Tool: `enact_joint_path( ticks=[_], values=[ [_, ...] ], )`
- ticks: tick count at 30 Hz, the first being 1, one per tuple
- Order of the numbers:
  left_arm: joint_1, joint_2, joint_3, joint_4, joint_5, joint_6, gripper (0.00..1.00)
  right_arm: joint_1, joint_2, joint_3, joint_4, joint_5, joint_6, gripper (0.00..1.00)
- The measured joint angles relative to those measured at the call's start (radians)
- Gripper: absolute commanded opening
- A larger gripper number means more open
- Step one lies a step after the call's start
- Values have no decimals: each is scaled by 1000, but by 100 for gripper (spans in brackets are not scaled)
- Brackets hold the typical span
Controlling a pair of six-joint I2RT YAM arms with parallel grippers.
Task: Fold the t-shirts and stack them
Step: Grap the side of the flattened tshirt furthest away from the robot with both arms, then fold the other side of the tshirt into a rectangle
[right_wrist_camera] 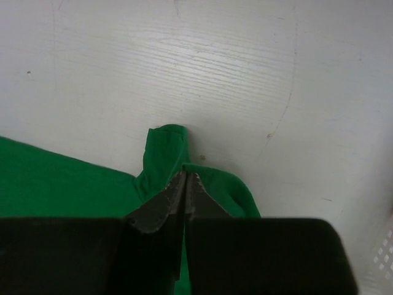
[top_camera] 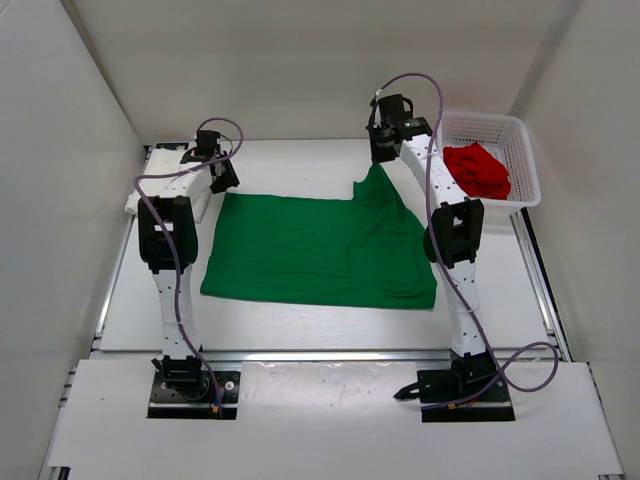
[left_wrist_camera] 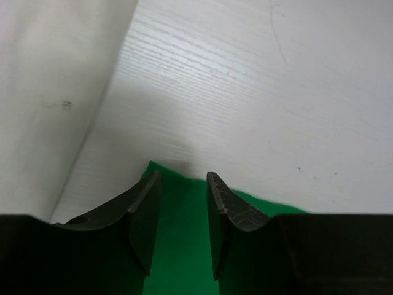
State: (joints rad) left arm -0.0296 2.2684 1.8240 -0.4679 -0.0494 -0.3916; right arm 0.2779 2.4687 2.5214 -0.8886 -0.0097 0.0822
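Note:
A bright green t-shirt (top_camera: 320,250) lies spread on the table. My right gripper (top_camera: 383,158) is shut on its far right corner and holds that corner lifted; the pinched green cloth (right_wrist_camera: 163,147) shows in the right wrist view around my closed gripper (right_wrist_camera: 185,175). My left gripper (top_camera: 222,180) is open at the shirt's far left corner, its jaws standing either side of the green cloth edge (left_wrist_camera: 181,215); the gripper (left_wrist_camera: 183,177) holds nothing. A folded white t-shirt (top_camera: 150,185) lies at the far left under the left arm. A crumpled red t-shirt (top_camera: 478,170) lies in the basket.
A white plastic mesh basket (top_camera: 520,135) stands at the far right of the white table (top_camera: 300,325). White walls enclose the table on the left, back and right.

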Motion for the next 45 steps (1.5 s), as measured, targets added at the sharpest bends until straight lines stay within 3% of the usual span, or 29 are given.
enact_joint_path(
  ticks=[11,22,25,30,33,37,42,45],
  values=[
    [0,53,67,-80,-39,18,50,2,0,0,-2,-38,0,0],
    [-11,80,93,-110,-48,26,42,2,0,0,-4,-56,0,0],
    [-12,84,94,-113,-48,25,37,3,0,0,-5,-59,0,0],
    [-12,84,96,-119,-49,20,11,3,0,0,-8,-59,-4,0],
    [-12,84,96,-122,-53,21,3,5,-2,0,-14,-56,-4,0],
    [-17,80,90,-115,-67,22,0,-3,-14,-2,-34,-58,9,0],
    [-34,19,-13,-58,-90,24,0,-36,-104,-110,-72,-106,67,0],
    [-51,-19,-52,-34,-93,25,0,-59,-274,-387,-2,-110,98,0]
  ],
)
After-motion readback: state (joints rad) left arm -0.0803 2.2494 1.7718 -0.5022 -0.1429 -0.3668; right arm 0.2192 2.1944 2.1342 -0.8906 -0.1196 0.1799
